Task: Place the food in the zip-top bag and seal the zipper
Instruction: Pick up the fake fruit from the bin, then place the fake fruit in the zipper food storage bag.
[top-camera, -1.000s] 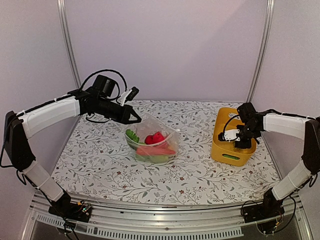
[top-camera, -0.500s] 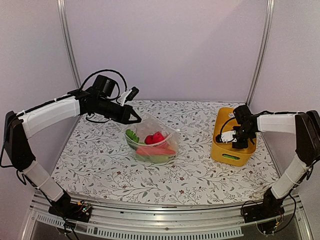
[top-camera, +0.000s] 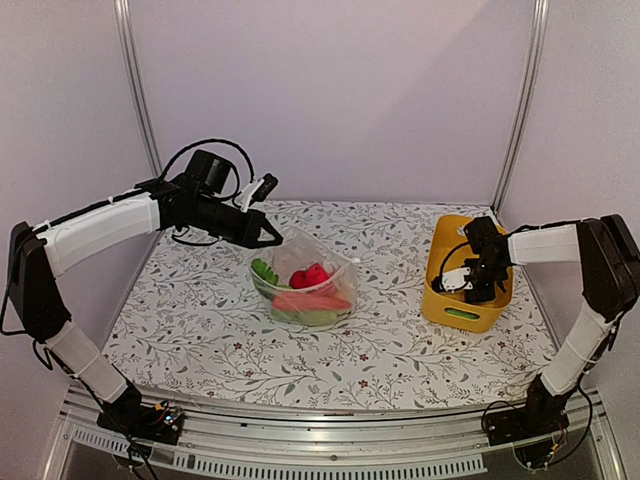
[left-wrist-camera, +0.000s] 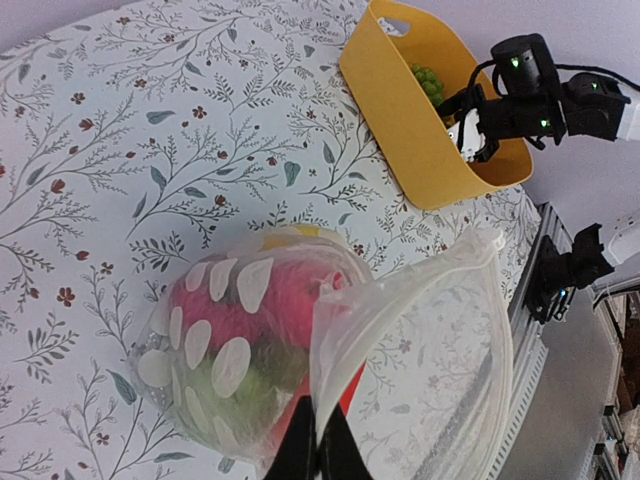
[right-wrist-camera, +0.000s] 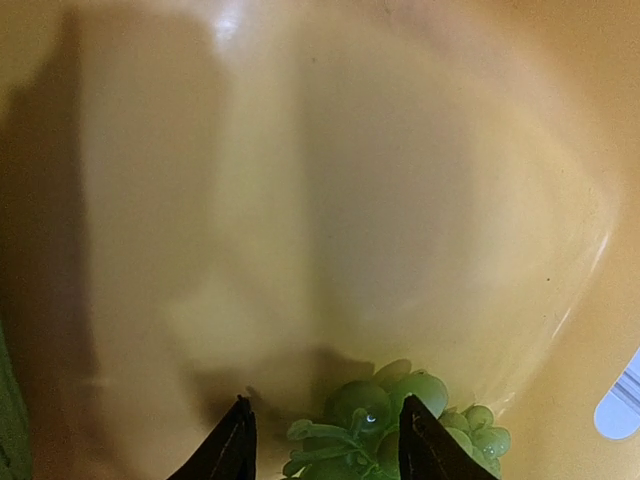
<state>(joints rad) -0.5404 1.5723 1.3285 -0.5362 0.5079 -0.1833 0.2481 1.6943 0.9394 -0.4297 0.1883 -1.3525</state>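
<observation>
The dotted zip-top bag (top-camera: 305, 280) lies mid-table with red fruits (top-camera: 310, 276), green pieces and a red-orange carrot (top-camera: 312, 300) inside. My left gripper (top-camera: 274, 236) is shut on the bag's mouth edge and holds it up; in the left wrist view the gripper (left-wrist-camera: 318, 445) pinches the clear rim (left-wrist-camera: 340, 330). My right gripper (top-camera: 477, 285) is open, down inside the yellow bin (top-camera: 440, 300). In the right wrist view its gripper (right-wrist-camera: 322, 440) straddles green grapes (right-wrist-camera: 385, 420) on the bin floor, fingertips (right-wrist-camera: 240, 450) apart. The grapes also show in the left wrist view (left-wrist-camera: 428, 80).
The yellow bin's walls (right-wrist-camera: 300, 180) close round the right gripper. The flowered tablecloth (top-camera: 200, 330) covers the table. Metal frame posts (top-camera: 135, 80) stand at the back corners, and a rail (top-camera: 300, 455) runs along the near edge.
My right gripper has dropped lower into the yellow bin and shifted slightly left. The left arm and the bag have not moved.
</observation>
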